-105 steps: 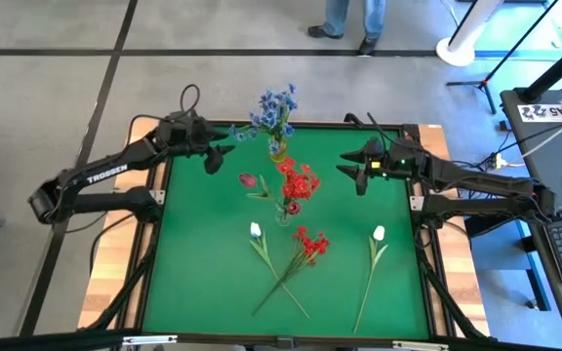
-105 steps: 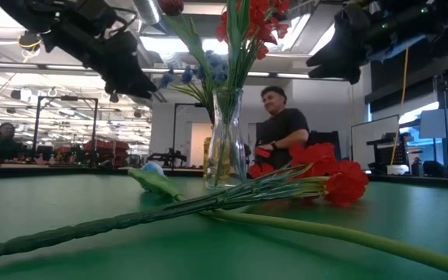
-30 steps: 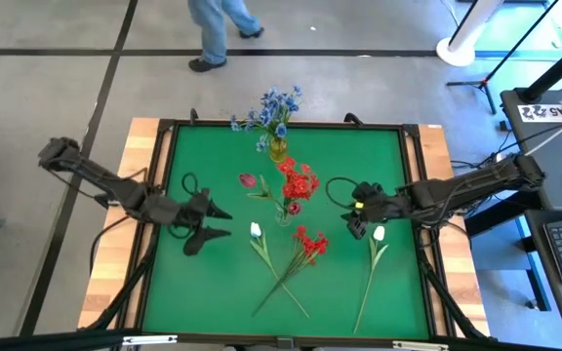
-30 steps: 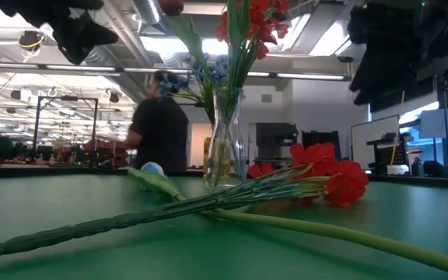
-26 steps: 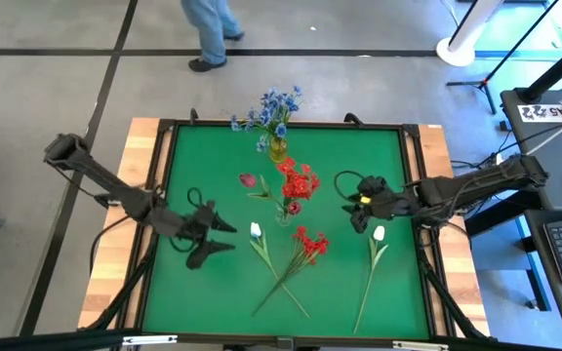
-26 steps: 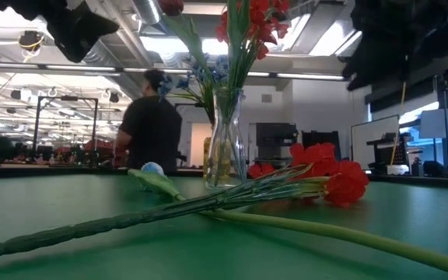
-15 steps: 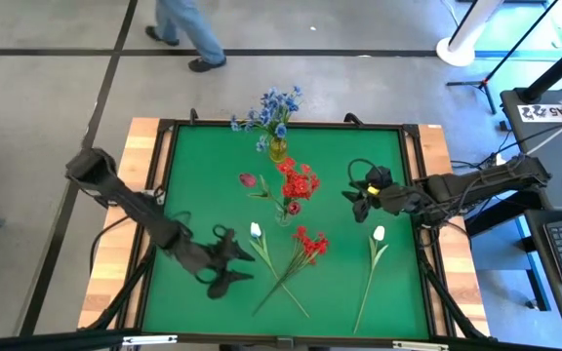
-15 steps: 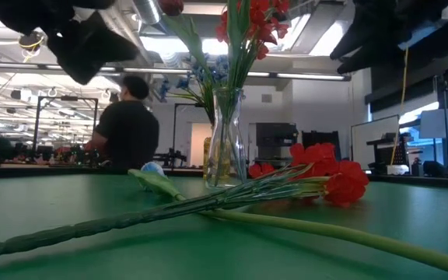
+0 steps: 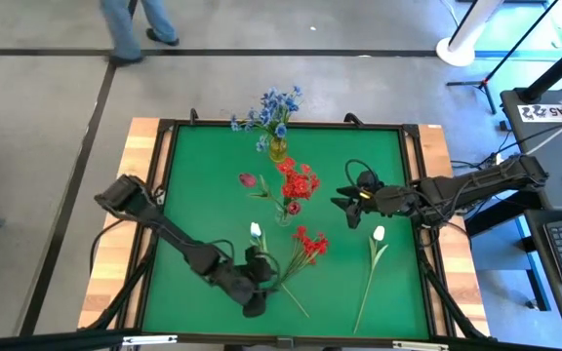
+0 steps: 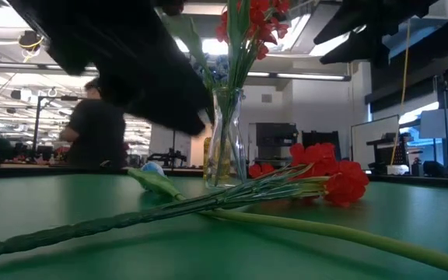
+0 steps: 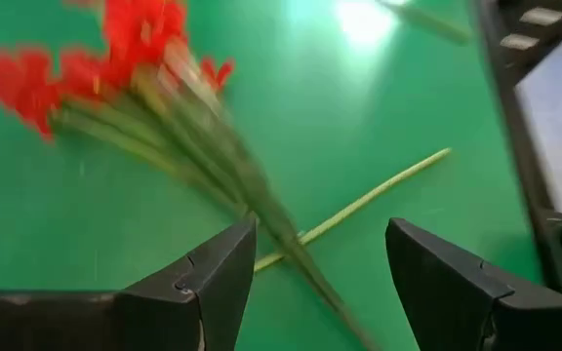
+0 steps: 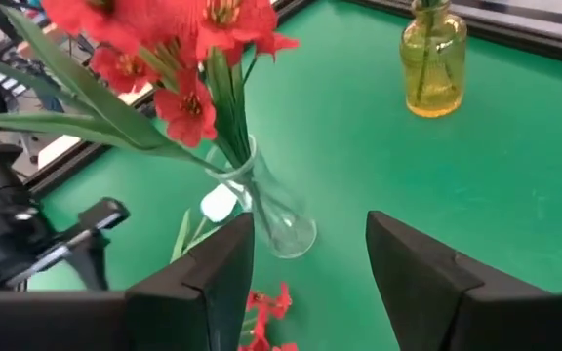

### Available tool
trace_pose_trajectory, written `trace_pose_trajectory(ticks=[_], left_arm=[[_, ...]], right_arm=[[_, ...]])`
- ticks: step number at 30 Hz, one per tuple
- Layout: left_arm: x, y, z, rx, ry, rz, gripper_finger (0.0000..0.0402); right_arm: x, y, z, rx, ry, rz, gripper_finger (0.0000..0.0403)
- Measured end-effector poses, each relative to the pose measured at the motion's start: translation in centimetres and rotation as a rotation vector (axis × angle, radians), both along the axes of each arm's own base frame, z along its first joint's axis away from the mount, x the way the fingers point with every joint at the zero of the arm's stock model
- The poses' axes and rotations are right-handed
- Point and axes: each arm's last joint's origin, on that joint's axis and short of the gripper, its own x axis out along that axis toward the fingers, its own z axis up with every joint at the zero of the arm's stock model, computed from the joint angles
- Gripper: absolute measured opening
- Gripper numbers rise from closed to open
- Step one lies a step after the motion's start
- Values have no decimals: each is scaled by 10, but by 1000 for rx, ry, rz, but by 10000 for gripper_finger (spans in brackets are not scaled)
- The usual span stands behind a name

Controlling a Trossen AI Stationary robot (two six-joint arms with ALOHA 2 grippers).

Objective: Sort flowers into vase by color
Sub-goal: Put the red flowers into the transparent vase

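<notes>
- Left end effector (image 9: pixel 261 283) open, empty, over red flower (image 9: pixel 308 244) stems near front edge; reaching to pick.
- Right end effector (image 9: pixel 347 209) open, empty, waiting beside clear vase (image 9: pixel 284 212).
- Next: lower, close on stems.

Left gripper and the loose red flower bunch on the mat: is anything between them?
No. In the left wrist view the left gripper is open right over the red bunch's stems, with those stems and a white tulip's stem between its fingers.

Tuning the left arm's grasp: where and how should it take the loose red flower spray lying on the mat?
Probably the bundled green stems just below the blooms of the red flower spray, coming from straight above with the jaws across the stems. It lies flat, crossing a white-bud stem lower down, so stay above that crossing. The left gripper is open, near the stem end.
</notes>
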Motion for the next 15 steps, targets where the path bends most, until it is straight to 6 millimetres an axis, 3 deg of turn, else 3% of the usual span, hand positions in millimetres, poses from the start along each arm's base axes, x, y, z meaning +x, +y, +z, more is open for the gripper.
trace_pose_trajectory(ticks=[5, 15], left_arm=[[17, 2, -12, -101, 53, 36, 224], [34, 0, -25, -63, 106, 102, 224]], right_arm=[[0, 0, 0, -28, 13, 15, 197], [0, 0, 0, -60, 23, 30, 197]])
